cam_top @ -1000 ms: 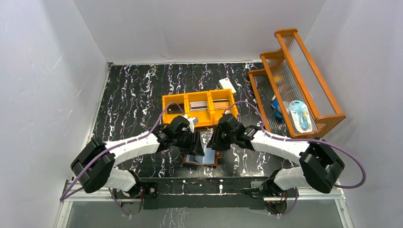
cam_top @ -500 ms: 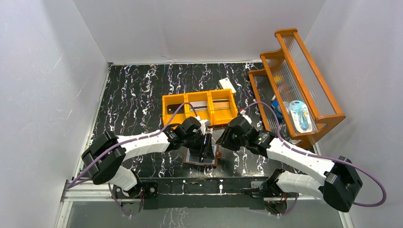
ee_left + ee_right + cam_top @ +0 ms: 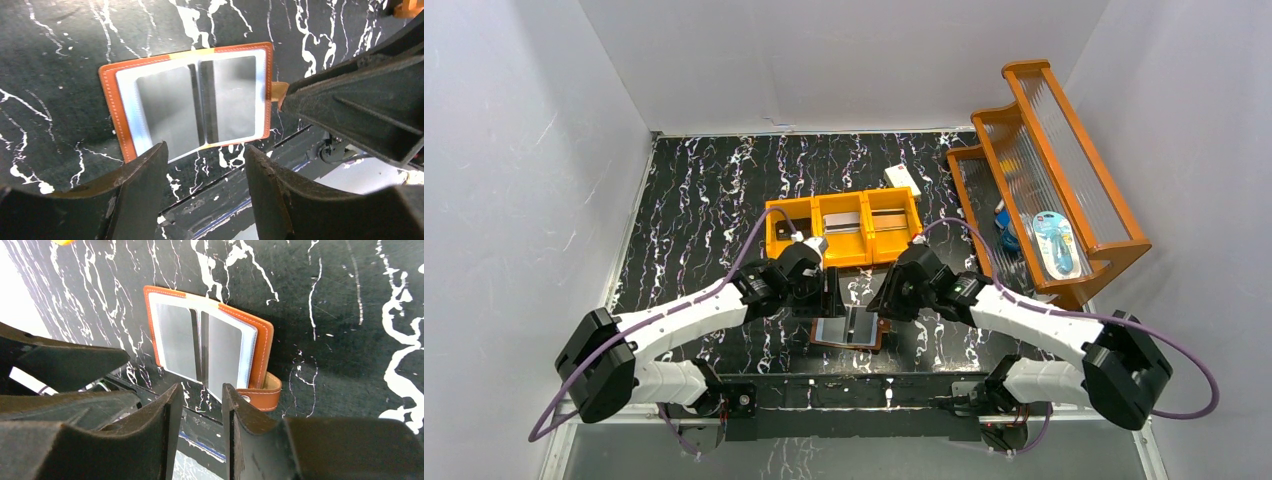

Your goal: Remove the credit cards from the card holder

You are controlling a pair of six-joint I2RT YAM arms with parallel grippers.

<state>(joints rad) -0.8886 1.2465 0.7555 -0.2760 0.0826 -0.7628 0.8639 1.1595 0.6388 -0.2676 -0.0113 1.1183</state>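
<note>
**Card holder** (image 3: 849, 330) (image 3: 192, 107) (image 3: 210, 350): brown leather bifold, lying open and flat on the black marbled desk (image 3: 704, 200), close to its near edge. Pale inner faces up, with two shiny grey windows either side of the spine.

**Position against fingers:** lies between the two arms and just nearer the bases than both sets of tips. In each wrist view it sits beyond the tips, not between them.

**Left fingers** (image 3: 832, 296) (image 3: 135, 190): spread well apart, nothing between them, clear of the holder.

**Right fingers** (image 3: 882, 300) (image 3: 150, 435): parted by a narrow gap, nothing between them. The snap tab (image 3: 262, 392) shows just beside one tip; contact cannot be told.

**Orientation:** long axis of the opened holder runs left to right. The spine runs from the near edge toward the back. The tab juts from the edge on the right arm's side.

**Credit cards** (image 3: 842, 222): flat grey and dark pieces lie in the orange tray (image 3: 864, 255), just behind the fingers. Whether the holder's windows hold any cannot be told.

**Also present:** cream-white box (image 3: 902, 180) behind the tray; orange rack (image 3: 1064, 170) at far right.
</note>
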